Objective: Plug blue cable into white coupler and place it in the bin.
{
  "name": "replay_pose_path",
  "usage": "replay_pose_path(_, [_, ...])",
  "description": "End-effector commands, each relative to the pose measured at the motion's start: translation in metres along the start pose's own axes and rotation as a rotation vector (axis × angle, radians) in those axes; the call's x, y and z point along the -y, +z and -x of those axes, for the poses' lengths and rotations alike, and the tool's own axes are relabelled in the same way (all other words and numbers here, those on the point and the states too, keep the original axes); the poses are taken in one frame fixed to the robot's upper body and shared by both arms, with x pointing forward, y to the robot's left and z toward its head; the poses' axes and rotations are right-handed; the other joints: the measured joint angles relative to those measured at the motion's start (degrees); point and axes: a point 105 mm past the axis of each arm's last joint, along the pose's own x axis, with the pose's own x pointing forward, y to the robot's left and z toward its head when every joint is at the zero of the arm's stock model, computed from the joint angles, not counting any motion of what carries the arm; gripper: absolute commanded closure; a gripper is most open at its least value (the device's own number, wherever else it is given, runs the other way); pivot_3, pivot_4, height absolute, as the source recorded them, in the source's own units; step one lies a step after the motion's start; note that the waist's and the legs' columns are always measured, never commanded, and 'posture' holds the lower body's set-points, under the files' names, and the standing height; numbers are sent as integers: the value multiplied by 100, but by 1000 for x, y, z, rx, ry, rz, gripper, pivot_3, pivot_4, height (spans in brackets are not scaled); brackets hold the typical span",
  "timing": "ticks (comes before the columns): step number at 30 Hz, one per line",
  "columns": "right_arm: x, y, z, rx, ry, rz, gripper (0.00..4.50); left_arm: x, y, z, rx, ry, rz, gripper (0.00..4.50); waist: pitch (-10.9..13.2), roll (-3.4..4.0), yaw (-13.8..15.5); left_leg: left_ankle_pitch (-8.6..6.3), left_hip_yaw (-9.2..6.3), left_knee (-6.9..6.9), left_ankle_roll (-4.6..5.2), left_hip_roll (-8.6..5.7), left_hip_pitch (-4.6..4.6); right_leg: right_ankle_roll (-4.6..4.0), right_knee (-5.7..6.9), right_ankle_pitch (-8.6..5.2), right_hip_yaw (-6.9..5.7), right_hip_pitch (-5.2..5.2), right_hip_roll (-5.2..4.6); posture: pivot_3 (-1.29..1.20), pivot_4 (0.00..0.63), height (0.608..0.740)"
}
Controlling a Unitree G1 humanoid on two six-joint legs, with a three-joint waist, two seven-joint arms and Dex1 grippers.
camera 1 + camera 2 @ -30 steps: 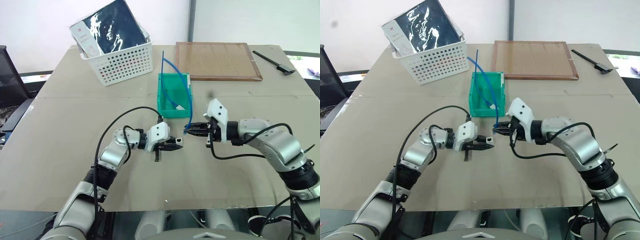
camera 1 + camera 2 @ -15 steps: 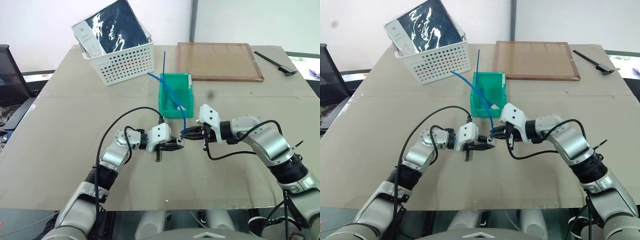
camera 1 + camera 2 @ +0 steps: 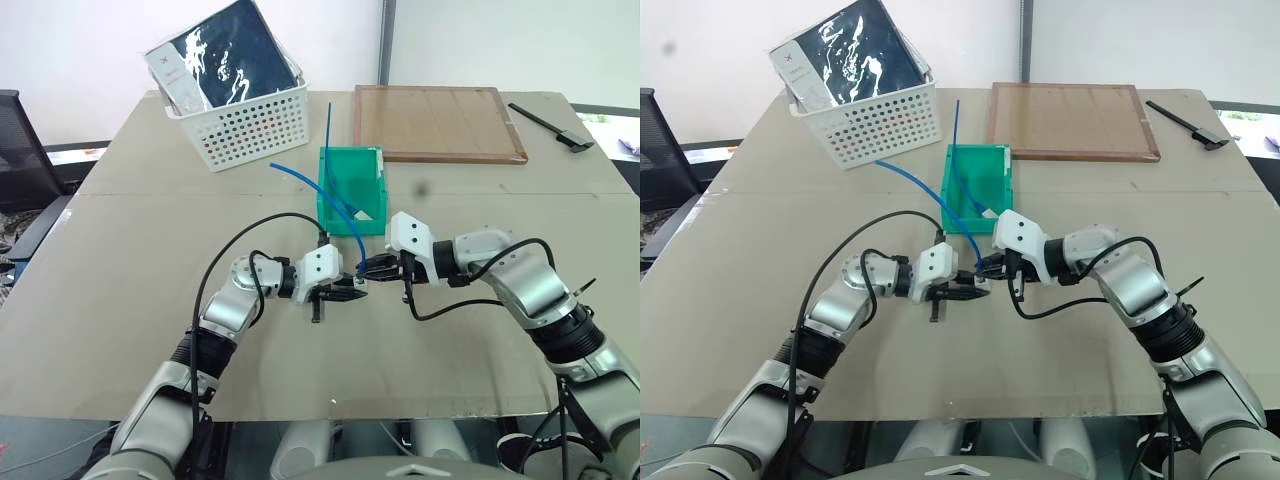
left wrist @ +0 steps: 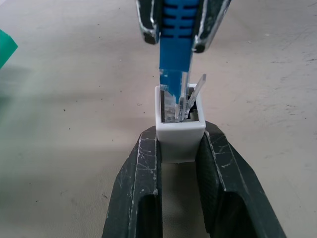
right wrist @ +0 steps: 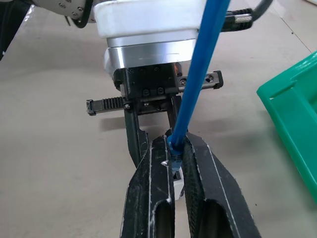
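Bright, even light; soft shadows

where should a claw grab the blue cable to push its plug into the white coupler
Grip the blue cable on its ribbed boot just behind the clear plug, coming from opposite the socket mouth of the white coupler. The cord is floppy, so only that stiff end steers the plug. The right claw is shut there, plug tip already in the socket, the left claw clamping the coupler's sides.

Far end of blue cable (image 3: 335, 205), in view left of bin (image 3: 325, 200).
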Motion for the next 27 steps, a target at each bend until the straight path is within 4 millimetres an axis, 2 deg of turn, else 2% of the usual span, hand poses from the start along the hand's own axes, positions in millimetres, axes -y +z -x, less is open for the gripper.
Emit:
replay_pose_path(1, [-3,-19,4,-102,39,-14,4500,1,-6,-3,-42,0,13,4148,-3,0,1,0,0,0,0,0,1,0,0,0,0,1,0,0,150,740])
replay_pose_path(6, [-2,-20,9,-135,77,-9,4500,2,-3,-3,-39,-2,9,4148,-5,3,11,0,-1,0,0,0,1,0,0,0,-1,2,0,0,150,740])
replay_pose_path(17, [5,-12,-1,-167,125,10,4500,5,2,-5,-32,-3,4,4148,-8,5,18,0,-1,0,0,0,2,0,-1,0,-1,2,0,0,150,740])
replay_pose_path(27, [11,-1,-1,-204,166,23,4500,4,21,-6,-19,2,4,4148,-7,7,20,0,-3,0,-1,0,-1,0,-1,0,-3,-1,0,0,150,740])
